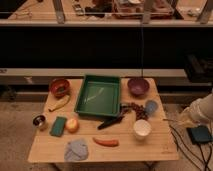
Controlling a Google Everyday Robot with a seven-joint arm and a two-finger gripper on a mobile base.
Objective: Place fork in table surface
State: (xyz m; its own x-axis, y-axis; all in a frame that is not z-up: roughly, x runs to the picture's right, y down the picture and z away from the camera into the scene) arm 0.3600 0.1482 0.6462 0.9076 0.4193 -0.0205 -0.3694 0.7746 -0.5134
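Gripper in sight near the right edge of the camera view, fingers closed with nothing visibly in them; the white arm (202, 109) showing beside the table surface (155, 146).

One fork (96, 94), seen only as a thin pale streak, lying inside the one green tray (80, 102) at the back middle, well apart from the fingers.

Nearest the fingers: one blue cup (151, 107), one white cup (142, 128), one purple bowl (138, 86) and one cluster of dark grapes (132, 107). Further off: one black elongated object (111, 121) just beside the tray's front corner, and one orange carrot (106, 142).

Farthest from the fingers: one red bowl (60, 86), one banana (59, 103), one small metal cup (39, 120), one green sponge (58, 126), one round orange fruit (72, 125) touching the sponge, and one grey cloth (76, 149).
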